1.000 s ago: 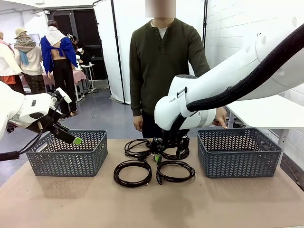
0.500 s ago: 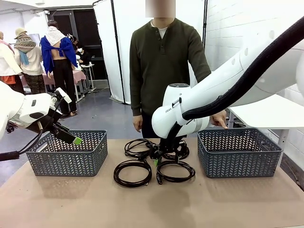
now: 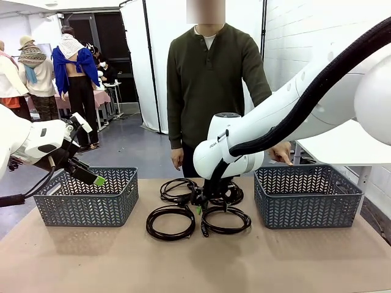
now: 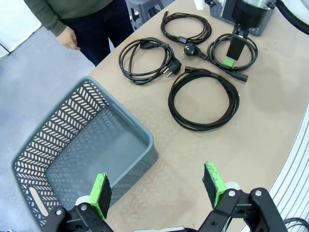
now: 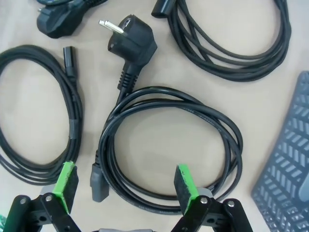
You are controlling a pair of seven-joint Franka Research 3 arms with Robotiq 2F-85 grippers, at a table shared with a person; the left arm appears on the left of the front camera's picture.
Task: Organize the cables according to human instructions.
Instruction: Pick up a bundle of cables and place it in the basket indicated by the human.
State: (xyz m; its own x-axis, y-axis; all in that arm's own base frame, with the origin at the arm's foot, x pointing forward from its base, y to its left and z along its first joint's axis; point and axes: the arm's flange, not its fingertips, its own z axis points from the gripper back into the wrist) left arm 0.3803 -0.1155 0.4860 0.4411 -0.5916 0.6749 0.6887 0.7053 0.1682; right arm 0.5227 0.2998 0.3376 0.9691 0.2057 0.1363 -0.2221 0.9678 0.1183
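**Take one coil cleanly and leave its neighbours lying**

The coil of thin black cable point(image 5: 166, 93) on the robot's near right lies flat on the brown tabletop point(image 3: 195, 262). It is one of four such coils grouped between two baskets. Its angled black plug point(image 5: 131, 43) juts out from the loop, and its small dark connector point(image 5: 98, 186) sits on the loop's left side in the right wrist view. The right gripper point(image 5: 124, 175) hangs directly over the coil, jaws spread wide and holding nothing. One green pad stands outside the loop's left bundle and the other over the bare middle, so the bundle and connector lie between them.

That placement looks sound. The care needed, I judge, is at the outer pad, which is just beside the neighbouring black coil point(image 5: 75, 121). Coming straight down without sideways drift should keep that strand out of the bite. Closing on all the turns together should keep the loop from unwinding when lifted.

The person's hand point(image 3: 282, 152) is near the far corner of the grey lattice plastic basket on the right point(image 3: 305, 198), which may mark the destination. The left gripper point(image 4: 155, 180), also spread and empty, hovers above the matching left basket point(image 4: 72, 140), well apart from the cables.
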